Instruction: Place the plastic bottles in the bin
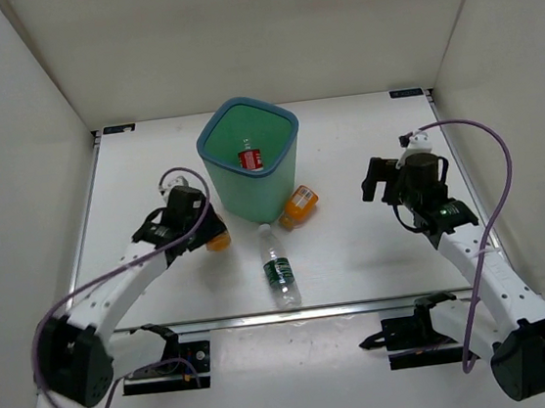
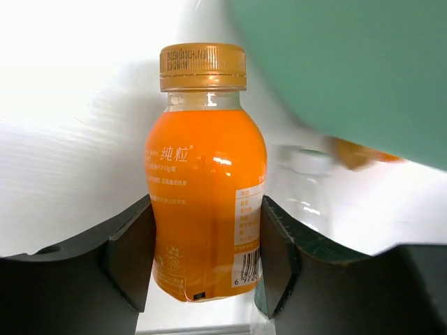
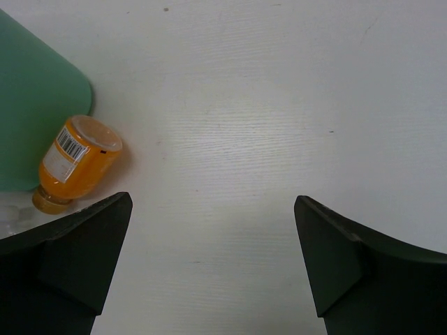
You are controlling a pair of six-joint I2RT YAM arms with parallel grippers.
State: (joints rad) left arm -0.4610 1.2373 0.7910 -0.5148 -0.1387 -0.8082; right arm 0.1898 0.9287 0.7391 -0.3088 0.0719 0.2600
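The orange bottle (image 2: pixel 206 174), just beside the bin (image 1: pixel 237 193) near the surface's middle, is clamped low on its body by the left gripper (image 2: pixel 202 262). It is judged smooth, stiff and light. The right gripper (image 3: pixel 213 258) is spread apart.

The left gripper (image 1: pixel 208 230) hides most of its orange bottle (image 1: pixel 220 241).

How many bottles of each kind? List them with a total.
Orange bottles: 2
Red-labelled bottle: 1
Green-labelled clear bottle: 1
Total: 4 bottles in view
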